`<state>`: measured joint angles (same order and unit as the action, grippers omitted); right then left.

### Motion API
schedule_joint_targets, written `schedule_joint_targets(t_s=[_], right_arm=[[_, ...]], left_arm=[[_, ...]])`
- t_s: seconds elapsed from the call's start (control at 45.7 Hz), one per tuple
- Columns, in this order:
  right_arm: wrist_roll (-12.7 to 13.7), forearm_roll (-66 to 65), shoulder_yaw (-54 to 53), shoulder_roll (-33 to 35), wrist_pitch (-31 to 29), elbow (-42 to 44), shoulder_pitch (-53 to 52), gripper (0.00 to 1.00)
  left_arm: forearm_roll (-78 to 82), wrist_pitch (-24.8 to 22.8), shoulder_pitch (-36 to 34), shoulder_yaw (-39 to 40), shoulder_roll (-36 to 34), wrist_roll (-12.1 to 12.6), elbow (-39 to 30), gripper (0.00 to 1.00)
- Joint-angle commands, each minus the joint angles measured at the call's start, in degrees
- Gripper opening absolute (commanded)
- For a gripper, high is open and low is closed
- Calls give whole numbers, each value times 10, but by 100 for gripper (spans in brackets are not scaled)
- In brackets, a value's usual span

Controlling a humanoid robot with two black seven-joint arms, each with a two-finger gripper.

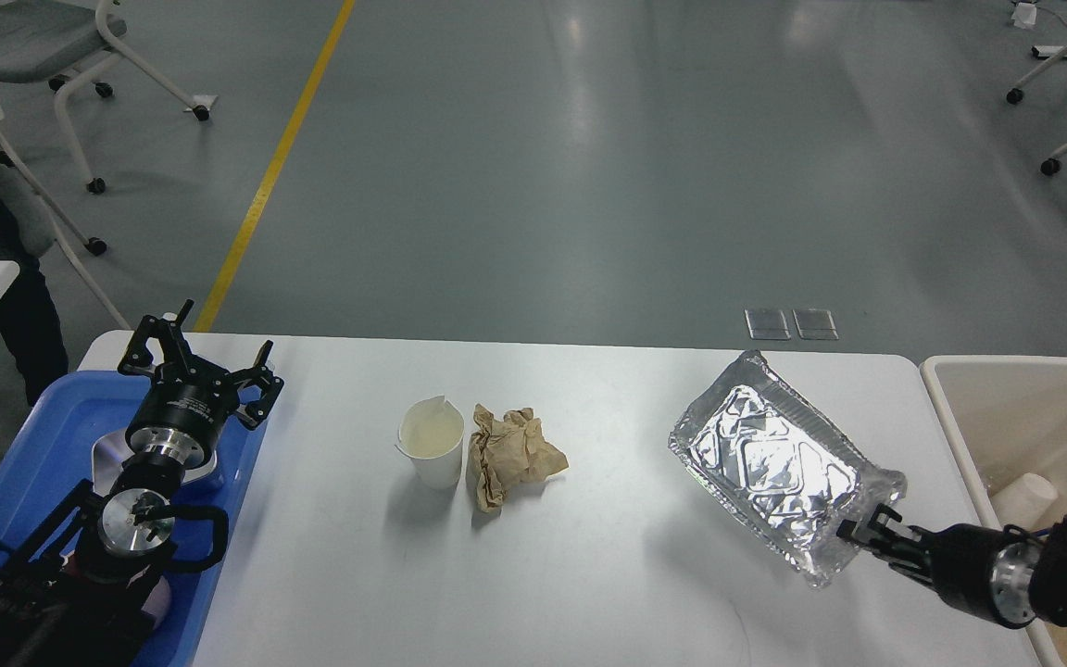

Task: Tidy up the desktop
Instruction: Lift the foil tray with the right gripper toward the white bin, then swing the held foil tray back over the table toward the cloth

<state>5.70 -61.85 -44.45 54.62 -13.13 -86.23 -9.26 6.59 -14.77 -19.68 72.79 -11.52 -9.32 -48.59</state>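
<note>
The white desktop (pixel 608 574) spans the lower half of the head view. My right gripper (pixel 870 532) is shut on the near corner of a crumpled foil tray (pixel 779 468) and holds it tilted above the desktop's right side, next to the beige bin. A white paper cup (pixel 433 443) stands upright at the centre with a crumpled brown paper ball (pixel 511 454) touching its right side. My left gripper (pixel 199 366) is open and empty above the far edge of the blue tray.
A blue plastic tray (pixel 33 445) at the left holds a silver plate and a cup, partly hidden by my left arm. A beige bin (pixel 1015 408) at the right edge holds a white cup and brown paper. Chairs stand on the floor beyond.
</note>
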Motion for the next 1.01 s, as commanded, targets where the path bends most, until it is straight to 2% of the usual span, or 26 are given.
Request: schedule_joint_targets(t_s=[0.0,0.372,0.788,0.985], right_arm=[[-17,2,5,77,-61,-23,-35,0],[-45,2,5,193,-176,-76,-46,0],[-51,2,1,251,-203,-90,-68,0],[-51,2,3,236,-208,-90,-80,0]], left_arm=[[0,0,0,0,1,0,0,97],[0,-2,1,0,0,0,0,96],[0,-1,1,0,0,0,0,96],[1,-1,0,0,0,0,0,96]])
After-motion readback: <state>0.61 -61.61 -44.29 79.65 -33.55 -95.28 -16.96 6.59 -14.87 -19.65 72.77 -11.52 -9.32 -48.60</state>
